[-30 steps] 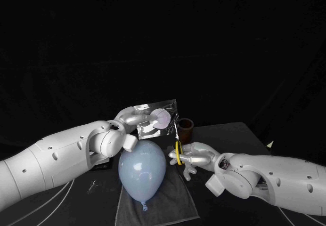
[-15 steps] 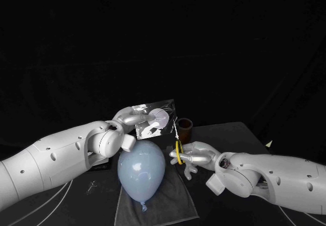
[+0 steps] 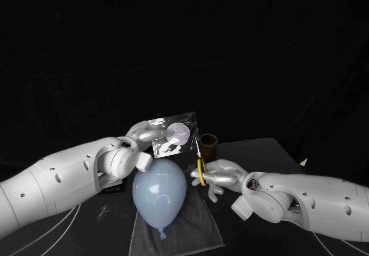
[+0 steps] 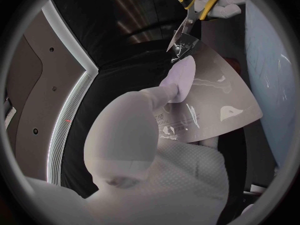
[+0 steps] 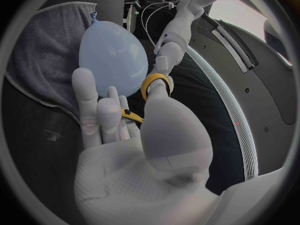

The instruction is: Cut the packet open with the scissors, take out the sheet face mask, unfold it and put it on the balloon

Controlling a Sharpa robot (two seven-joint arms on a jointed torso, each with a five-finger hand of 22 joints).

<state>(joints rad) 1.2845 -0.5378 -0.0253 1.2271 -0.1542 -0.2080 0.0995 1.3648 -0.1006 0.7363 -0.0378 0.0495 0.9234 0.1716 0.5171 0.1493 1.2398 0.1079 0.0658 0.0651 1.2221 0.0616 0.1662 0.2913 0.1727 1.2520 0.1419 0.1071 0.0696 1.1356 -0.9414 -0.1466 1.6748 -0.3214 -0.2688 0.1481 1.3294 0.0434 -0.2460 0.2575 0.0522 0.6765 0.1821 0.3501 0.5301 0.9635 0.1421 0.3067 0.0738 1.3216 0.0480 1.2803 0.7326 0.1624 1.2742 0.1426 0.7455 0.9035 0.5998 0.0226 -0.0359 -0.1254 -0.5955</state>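
Head view has the packet [image 3: 175, 134] raised off the table, pinched at its left side by the left hand [image 3: 146, 132], so most of the glossy sheet stands free beyond that hand's fingers. In the left wrist view the packet [image 4: 209, 97] is a thin, shiny foil-like pouch that bows slightly, with one fingertip [image 4: 179, 80] pressed flat on its face. I judge it to be light, limp and slippery, with a soft wet mask inside. It wants a firm pinch on a sealed margin, close to the cut line, so that the edge does not fold away from the blades.

The scissors [image 3: 200, 157] point up from the right hand [image 3: 219, 176] to the packet's edge on the side away from the left hand. The blade tips [image 4: 175, 42] sit right at that edge, and I cannot tell whether they have bitten in. The right hand [image 5: 125, 150] is closed around the yellow handles, with fingers through the loops.

Below both hands the pale blue balloon [image 3: 160, 189] lies on a grey cloth [image 3: 196, 226]. It is thin-skinned and easily rolled, and it lies close under the blades. A brown tube [image 3: 209, 141] stands just beyond the right hand.
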